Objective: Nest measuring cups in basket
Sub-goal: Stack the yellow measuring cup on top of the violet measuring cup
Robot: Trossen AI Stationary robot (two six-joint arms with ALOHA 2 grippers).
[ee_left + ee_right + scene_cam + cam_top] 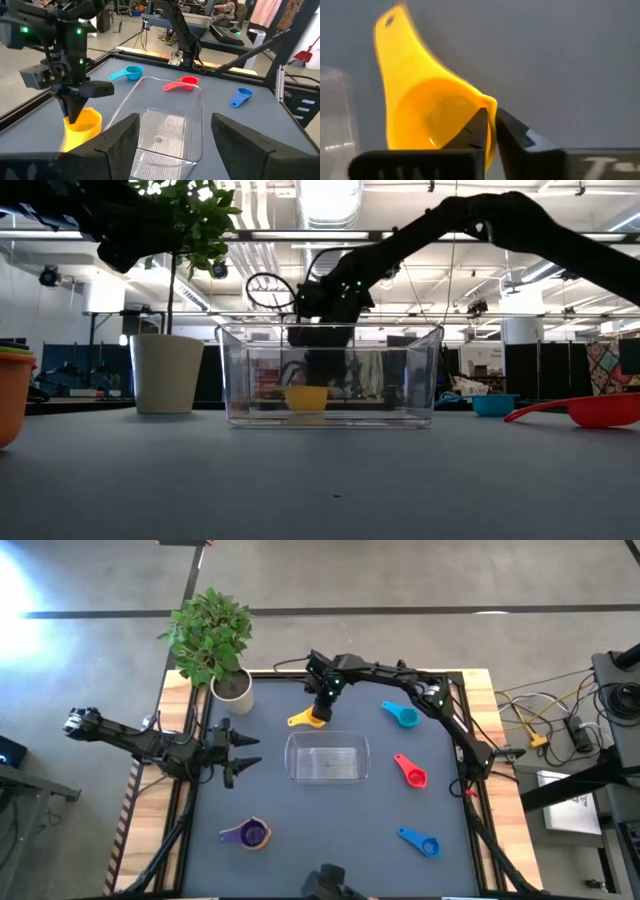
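Observation:
The yellow cup [308, 719] sits just beyond the far left corner of the clear basket [328, 758], with its handle pointing to the table's left. My right gripper [321, 710] reaches in from the right and is shut on it. My left gripper [238, 752] waits open at the table's left side, facing the basket [165, 130]. The light blue cup [402, 716], red cup [411, 771] and dark blue cup [420, 841] lie on the mat right of the basket. A purple cup nested in an orange one [249, 834] lies near left. No separate green cup shows. My right gripper pinches the wall of the yellow cup's bowl at its rim [487, 107], on the side away from the handle. One finger [475, 132] is inside the bowl and one [520, 137] outside. The fingers come from above, pointing down [75, 105]. The cup's bottom [305, 406] looks level with the table.
A white pot with a green plant [230, 690] stands at the far left corner, close to the yellow cup. The dark mat [330, 830] is bordered by wooden edges and a black frame. Cables and equipment lie beyond the right edge.

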